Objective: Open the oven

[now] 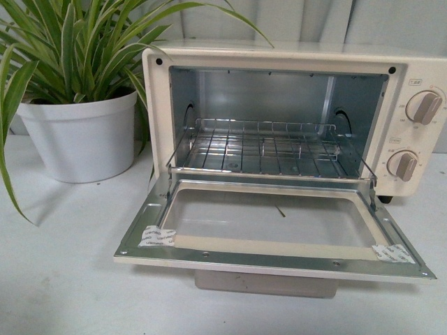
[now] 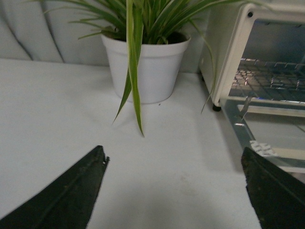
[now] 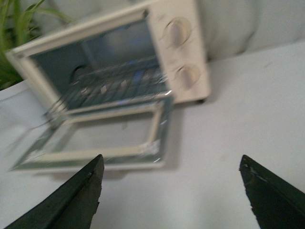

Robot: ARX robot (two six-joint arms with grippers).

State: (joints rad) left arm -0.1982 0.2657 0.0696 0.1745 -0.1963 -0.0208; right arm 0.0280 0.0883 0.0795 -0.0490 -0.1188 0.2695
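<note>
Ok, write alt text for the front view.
A cream-white boxy toaster oven sits with its glass-windowed door folded down flat, showing a wire rack inside. A striped-leaf plant in a white pot stands beside it.

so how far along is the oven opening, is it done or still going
It looks done. The oven has its door folded fully down, nearly flat, with the wire rack exposed. Nothing is in hand: the left end effector and right end effector are both open and clear of the oven. Nothing visible remains to do.

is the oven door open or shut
Open: the door lies folded down flat in front of the oven, baring the wire rack.
</note>
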